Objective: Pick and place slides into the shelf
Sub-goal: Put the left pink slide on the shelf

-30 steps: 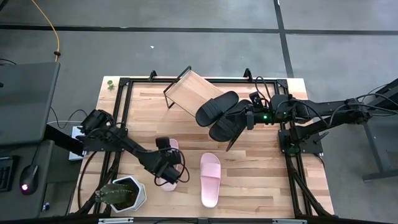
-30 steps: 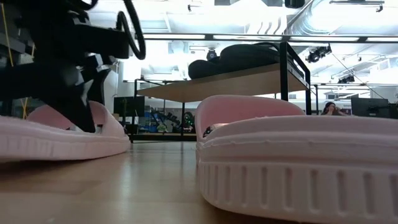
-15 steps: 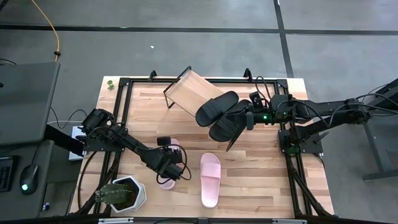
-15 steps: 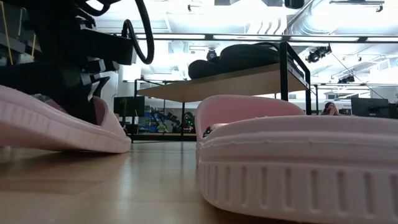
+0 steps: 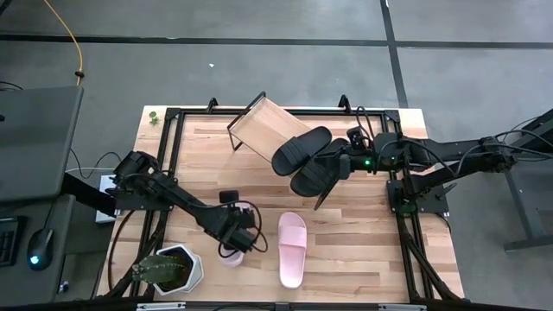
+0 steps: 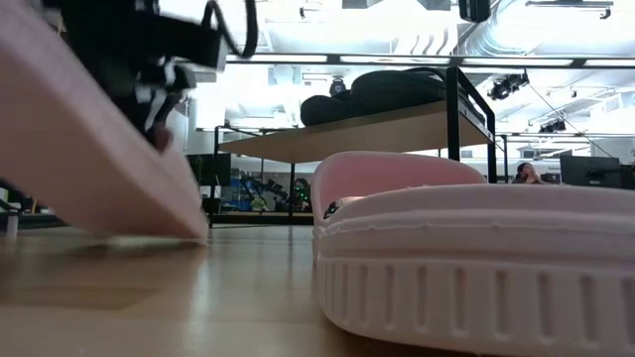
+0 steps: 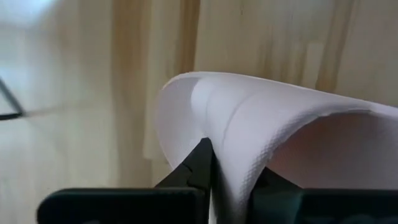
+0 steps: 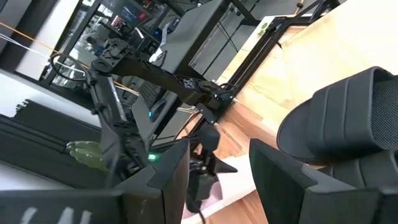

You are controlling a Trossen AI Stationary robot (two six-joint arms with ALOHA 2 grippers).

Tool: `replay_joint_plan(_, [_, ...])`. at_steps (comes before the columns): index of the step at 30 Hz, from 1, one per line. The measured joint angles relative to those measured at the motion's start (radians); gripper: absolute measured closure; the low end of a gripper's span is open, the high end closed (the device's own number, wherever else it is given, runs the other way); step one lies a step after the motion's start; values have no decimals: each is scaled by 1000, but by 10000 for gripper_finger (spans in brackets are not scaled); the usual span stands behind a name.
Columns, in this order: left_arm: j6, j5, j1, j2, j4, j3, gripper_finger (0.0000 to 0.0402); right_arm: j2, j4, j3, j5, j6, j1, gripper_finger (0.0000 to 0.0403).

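Note:
My left gripper (image 5: 235, 231) is shut on a pale pink slide (image 6: 89, 149), which slants steeply in the low view. The second pink slide (image 5: 291, 249) lies flat on its sole to the right of it, close to the low camera (image 6: 476, 258). Two black slides (image 5: 301, 149) (image 5: 316, 173) lie on the slanted wooden shelf (image 5: 263, 121) at the far middle. My right gripper (image 5: 340, 165) is open beside the nearer black slide (image 8: 348, 118); whether it touches it, I cannot tell. My left gripper pinches the pink slide's arched strap (image 7: 227, 155) at its edge between its two fingers (image 7: 202, 165), one on each face of the band. It comes from above. The slide hangs tilted, its lower end (image 6: 184, 228) at the tabletop and its other end raised.
A potted cactus in a white pot (image 5: 168, 268) stands at the near left corner, close to my left arm. A black metal frame (image 5: 173, 155) runs round the table's edges. Bare wood lies between the shelf and the pink slides (image 5: 259, 186).
My left gripper has risen with the pink slide's strap. The slide has tipped from flat to steeply slanted: one end has lifted high while the other end has stayed at the tabletop.

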Motion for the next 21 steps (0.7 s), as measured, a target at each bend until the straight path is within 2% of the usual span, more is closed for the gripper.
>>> replay_joint_plan(5, [52,-55,0,1,-69,111,396,0,0,0,4,0,0,244])
replay_joint_plan(12, [80,-169,0,1,-148,280,389,0,0,0,5,4,0,244])
replay_joint_plan(16, [104,-210,1,1,-184,371,397,0,0,0,5,7,0,244])
replay_joint_plan(21, [154,-258,1,1,-239,460,386,0,-1,0,2,7,0,244])
